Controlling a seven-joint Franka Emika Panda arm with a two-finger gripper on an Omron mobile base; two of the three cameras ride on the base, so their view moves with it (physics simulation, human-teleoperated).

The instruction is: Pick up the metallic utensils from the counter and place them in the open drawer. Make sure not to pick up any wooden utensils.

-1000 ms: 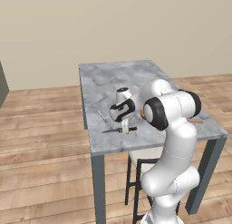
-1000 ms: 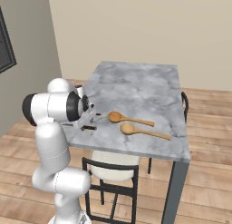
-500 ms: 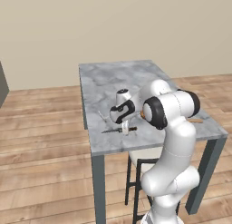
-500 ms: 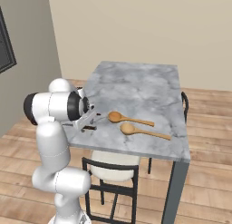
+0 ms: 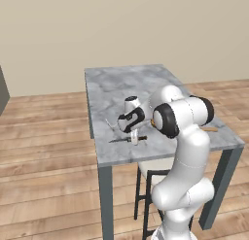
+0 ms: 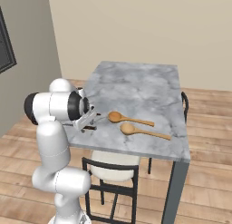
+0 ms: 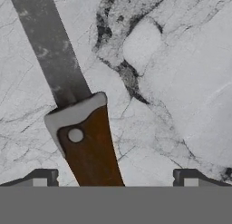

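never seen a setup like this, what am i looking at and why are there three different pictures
This is a computer-rendered scene of a white robot arm with a two-finger gripper at its end. Two cameras ride on its base, behind it to the left and right, so two pictures show one scene from two sides. The third camera sits on the hand and looks down past the finger tips.

The arm works at a marble counter. Two wooden spoons lie on it, plus a knife with a metal blade and brown handle. The gripper is low over the knife's handle, one finger tip on each side, open. Nothing is held.
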